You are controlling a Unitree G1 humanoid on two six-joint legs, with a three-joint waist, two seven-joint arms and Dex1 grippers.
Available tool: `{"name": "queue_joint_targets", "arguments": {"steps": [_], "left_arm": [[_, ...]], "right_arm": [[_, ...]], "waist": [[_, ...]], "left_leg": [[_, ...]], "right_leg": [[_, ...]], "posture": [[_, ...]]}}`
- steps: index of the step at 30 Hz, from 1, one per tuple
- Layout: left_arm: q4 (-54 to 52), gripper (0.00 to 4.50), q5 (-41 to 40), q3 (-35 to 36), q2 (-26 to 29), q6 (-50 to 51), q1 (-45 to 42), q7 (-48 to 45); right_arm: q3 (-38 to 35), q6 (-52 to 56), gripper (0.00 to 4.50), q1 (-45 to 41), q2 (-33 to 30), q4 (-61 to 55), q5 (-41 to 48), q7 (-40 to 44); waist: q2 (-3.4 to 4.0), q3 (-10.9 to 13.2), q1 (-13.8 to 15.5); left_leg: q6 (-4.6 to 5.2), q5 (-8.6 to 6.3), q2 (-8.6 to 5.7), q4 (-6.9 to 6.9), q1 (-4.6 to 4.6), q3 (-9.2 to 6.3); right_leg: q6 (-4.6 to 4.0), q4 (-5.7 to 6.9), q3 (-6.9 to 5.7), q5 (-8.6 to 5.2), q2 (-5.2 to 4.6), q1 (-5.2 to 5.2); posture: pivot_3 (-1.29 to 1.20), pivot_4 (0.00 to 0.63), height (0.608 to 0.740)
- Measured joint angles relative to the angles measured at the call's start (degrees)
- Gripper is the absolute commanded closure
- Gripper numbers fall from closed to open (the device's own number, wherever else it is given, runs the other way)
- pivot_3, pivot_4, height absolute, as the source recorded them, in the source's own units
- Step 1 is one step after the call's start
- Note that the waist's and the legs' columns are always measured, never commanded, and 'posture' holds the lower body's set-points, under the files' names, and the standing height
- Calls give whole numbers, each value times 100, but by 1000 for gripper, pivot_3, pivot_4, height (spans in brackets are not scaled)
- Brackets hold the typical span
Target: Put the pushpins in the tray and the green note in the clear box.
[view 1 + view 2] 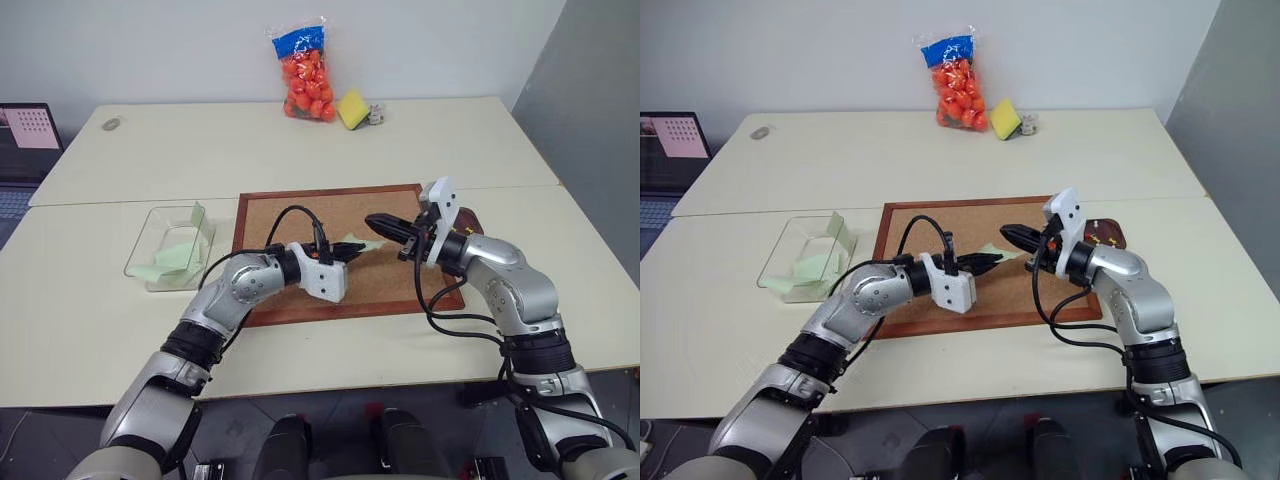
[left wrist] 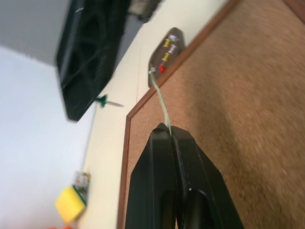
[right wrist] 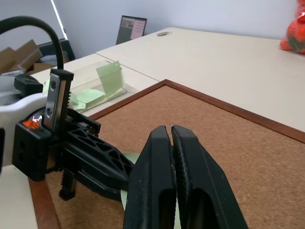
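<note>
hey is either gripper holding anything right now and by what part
The left gripper pinches the green note by its edge. The right gripper holds a green pushpin by its head.

Corkboard [image 1: 340, 215]: rough matt cork, smooth wood frame. Clear box [image 1: 160, 245]: glossy transparent plastic. Green note [image 1: 362, 244]: thin matt paper.

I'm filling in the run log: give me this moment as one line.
left gripper: shut on green note | right gripper: shut on green pushpin | tray: holds pushpins | clear box: holds green notes
</note>
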Motion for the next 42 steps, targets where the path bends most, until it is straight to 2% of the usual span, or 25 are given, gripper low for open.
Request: {"name": "queue_joint_targets", "arguments": {"steps": [5, 8, 12, 16, 24, 31, 42], "left_arm": [[-889, 4494, -1430, 163, -418, 1737, 398, -756], [-1629, 4494, -2225, 264, -603, 3109, 505, -1022], [-2188, 4494, -2826, 402, -717, 4504, 525, -1005], [-2236, 4494, -2805, 384, -712, 4907, 526, -984], [-2375, 4494, -2720, 379, -700, 5055, 574, -906], [-2454, 4500, -2655, 377, -693, 5118, 668, -875], [-2456, 4500, -2625, 378, -699, 5128, 698, -861]], "right_arm": [[-262, -488, 4500, -2, -18, 566, -581, -896], [-372, -988, 4500, -15, -174, 1155, -1188, -1638], [-650, -1390, 4500, -85, -372, 1843, -1564, -2238], [-840, -1553, 4500, -397, -334, 2459, -1590, -2481], [-985, -1698, 4500, -1006, -224, 3604, -1534, -2485], [-1079, -1706, 2852, -1136, -145, 4050, -1515, -2462], [-1083, -1682, 529, -1134, -142, 4084, -1455, -2465]], "waist": [[0, 0, -8], [0, 0, -6], [0, 0, -11], [0, 0, -99], [0, 0, -111], [0, 0, -110], [0, 0, -110]], "left_leg": [[0, 0, -1, 5, 0, 1], [0, 0, -4, 6, 1, 1], [0, 0, -4, 5, 3, 5], [0, 0, 2, 2, 11, 12], [0, 0, 1, 2, 9, 14], [0, 0, 0, 2, 9, 15], [0, 0, 0, 2, 9, 17]], "right_leg": [[0, 10, 2, 0, 0, -1], [-1, 13, 4, -1, -1, -1], [-1, 12, 10, -1, 1, -1], [-2, 14, 18, -1, 8, -1], [-3, 13, 18, -1, 5, -1], [-3, 13, 20, -1, 3, -1], [-3, 13, 20, -1, 3, -1]], "posture": [[0, 150, 740], [0, 150, 740], [0, 150, 740], [0, 150, 740], [0, 150, 740], [0, 150, 740], [0, 150, 740]]}}
